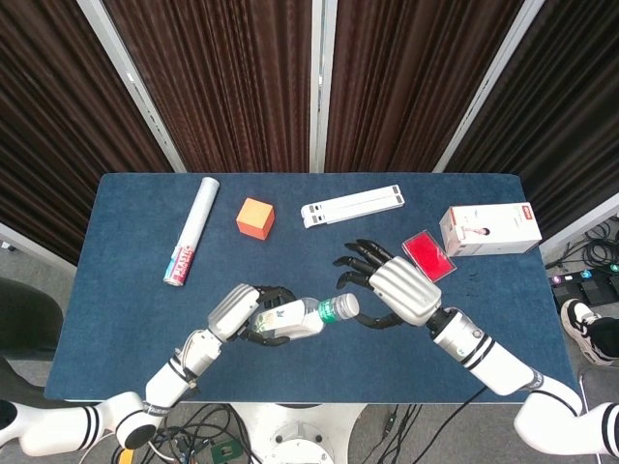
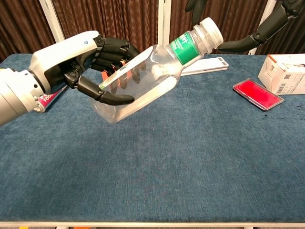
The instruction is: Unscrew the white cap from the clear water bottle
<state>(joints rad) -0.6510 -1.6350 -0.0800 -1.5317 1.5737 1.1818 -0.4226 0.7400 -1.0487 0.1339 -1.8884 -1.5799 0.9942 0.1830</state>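
Your clear water bottle [image 2: 143, 78] is lifted off the tabletop [image 2: 190, 162], tilted with its neck raised and pointing toward the red card [image 2: 258, 94]. Your left robot hand [image 2: 81, 62] grasps it around the body, fingers wrapped over the far side and thumb under the near side; the grip looks secure.

Your right robot hand [image 1: 387, 290] is released, fingers spread, cupped just beyond the neck end. In the chest view its fingertips [image 2: 233, 45] sit beside the cap without clearly touching it. I cannot tell from either view whether contact is made.

The white cap [image 2: 209, 31] is seated on the neck above the green label band [image 2: 183, 47]. Judged from this, holding and presenting are done; gripping the cap, turning it and lifting it off remain.
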